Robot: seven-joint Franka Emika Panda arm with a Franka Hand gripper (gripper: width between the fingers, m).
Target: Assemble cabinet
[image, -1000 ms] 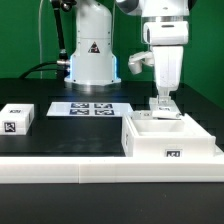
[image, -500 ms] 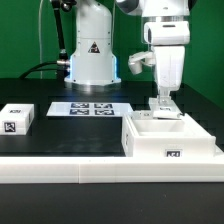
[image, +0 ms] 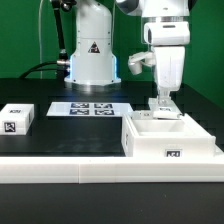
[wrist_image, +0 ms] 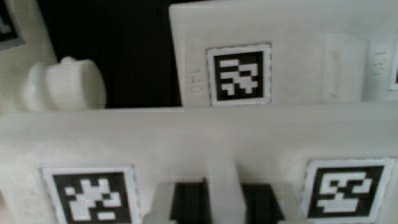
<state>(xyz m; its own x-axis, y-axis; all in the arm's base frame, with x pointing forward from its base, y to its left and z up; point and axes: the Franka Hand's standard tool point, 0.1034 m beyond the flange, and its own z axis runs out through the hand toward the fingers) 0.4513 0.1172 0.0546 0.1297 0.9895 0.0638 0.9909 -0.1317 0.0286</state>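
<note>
The cabinet (image: 150,148), a large white open box with a tag on its front wall, sits on the table at the exterior view's right. My gripper (image: 163,101) hangs straight down over its far wall, shut on a thin white tagged panel (image: 163,108) that lies nearly flat at that wall. In the wrist view the gripper (wrist_image: 217,200) has its dark pads (wrist_image: 185,200) pressed on a narrow white ridge. The panel's broad white face (wrist_image: 196,150) carries two tags. Beyond it lies another white tagged surface (wrist_image: 302,45) and a round white peg (wrist_image: 63,85).
A small flat white tagged block (image: 17,117) lies at the exterior view's left. The marker board (image: 90,108) lies flat in the middle, in front of the robot's base (image: 90,55). A white bar lies across the black table near the bottom.
</note>
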